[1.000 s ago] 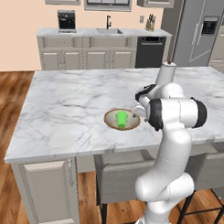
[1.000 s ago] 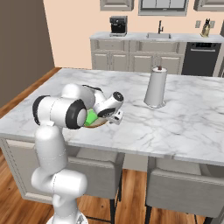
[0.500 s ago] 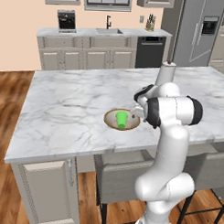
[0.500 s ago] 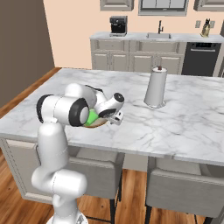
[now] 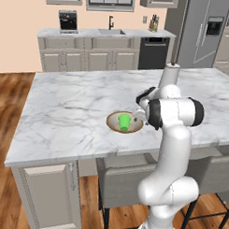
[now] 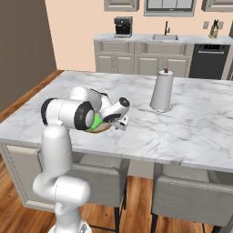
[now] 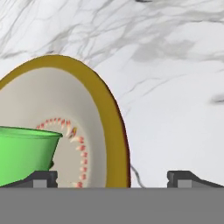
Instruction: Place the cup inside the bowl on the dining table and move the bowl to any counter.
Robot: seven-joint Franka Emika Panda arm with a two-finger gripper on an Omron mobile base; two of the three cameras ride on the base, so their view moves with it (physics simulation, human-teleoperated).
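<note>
The green cup point(image 5: 124, 122) lies on its side inside the wide brown-rimmed bowl point(image 5: 113, 124) near the front edge of the marble dining table point(image 5: 69, 110). My gripper point(image 5: 140, 118) is low at the bowl's right side and open. In the hand view the bowl's rim point(image 7: 114, 118) runs between my two fingertips point(image 7: 42, 178). The cup point(image 7: 24, 153) is at the left of that view, and my gripper point(image 7: 113, 178) holds nothing. From the right base view the cup point(image 6: 96, 122) and the bowl point(image 6: 103, 129) are partly hidden behind my arm, with the gripper point(image 6: 119, 122) beside them.
A white paper towel roll point(image 5: 168, 77) stands on the table behind my arm, also seen as the roll point(image 6: 162, 93). Grey chairs point(image 5: 121, 182) are tucked under the near edge. The counter point(image 5: 105, 35) with sink and black faucet runs along the back wall.
My arm has shifted only slightly at the bowl's side. The cup and bowl have not moved, and the jaws stay open.
</note>
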